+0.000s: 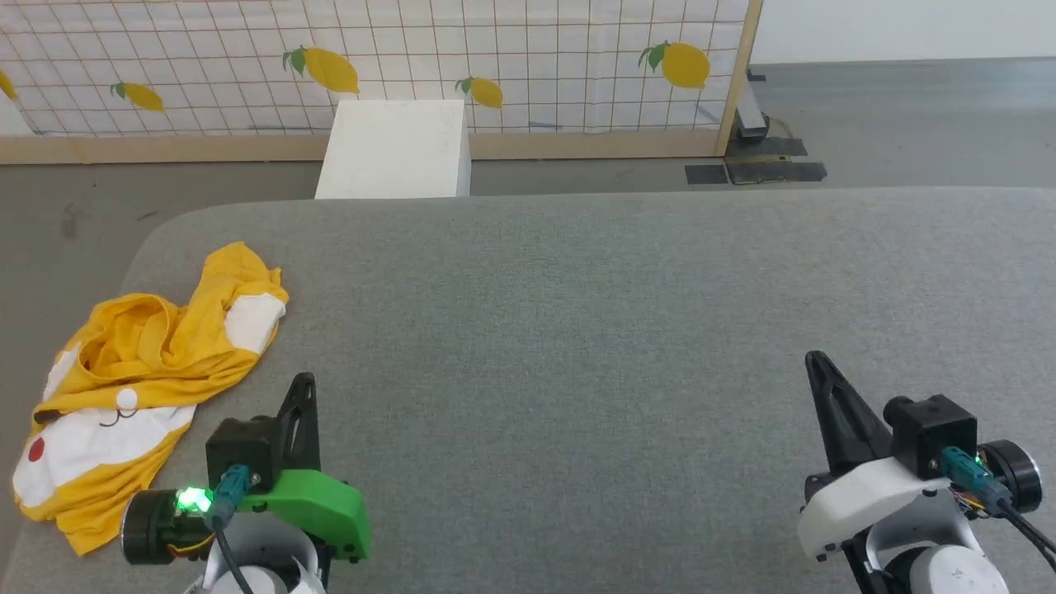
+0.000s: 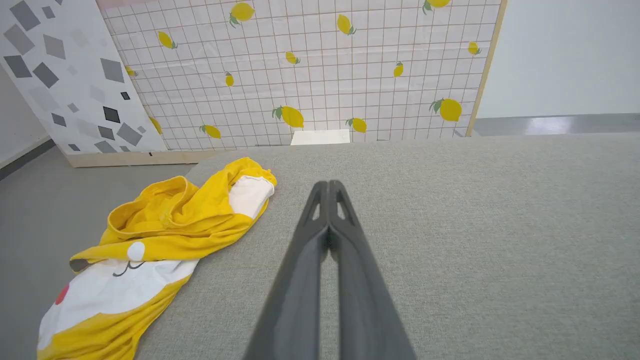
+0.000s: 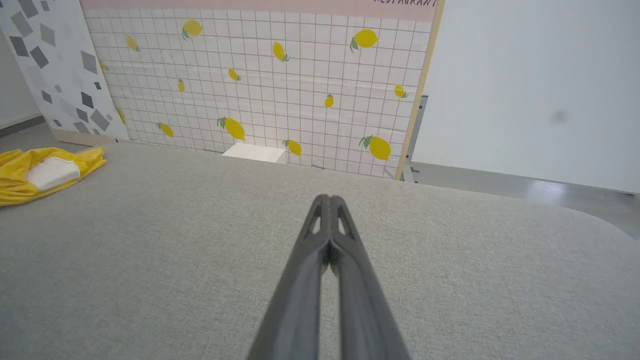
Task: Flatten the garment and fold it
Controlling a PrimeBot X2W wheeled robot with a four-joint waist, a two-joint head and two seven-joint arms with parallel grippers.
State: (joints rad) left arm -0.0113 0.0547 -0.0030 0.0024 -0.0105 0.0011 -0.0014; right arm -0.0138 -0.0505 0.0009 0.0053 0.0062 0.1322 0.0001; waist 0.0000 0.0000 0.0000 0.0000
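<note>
Left end effector point(image 2: 328, 186) closed over table point(image 2: 475, 225), crumpled garment point(image 2: 165, 230) apparently untouched alongside.

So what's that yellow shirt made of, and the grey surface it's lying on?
The garment looks like soft, matte knit cloth, probably cotton: it slumps into loose, rounded folds. The surface seems covered in grey woven fabric, matte, with a fine flecked weave; what lies under that covering cannot be told.

I see grey fabric table top point(image 1: 577, 330) with rounded corners, white box point(image 1: 394, 150) just behind its far edge, lemon-print grid panel point(image 1: 511, 58) in wooden frame point(image 1: 165, 148) beyond, grey-speckled panel point(image 2: 65, 75) at left, dark floor plates point(image 1: 755, 171), grey floor point(image 1: 907, 124), white wall point(image 3: 525, 85)
</note>
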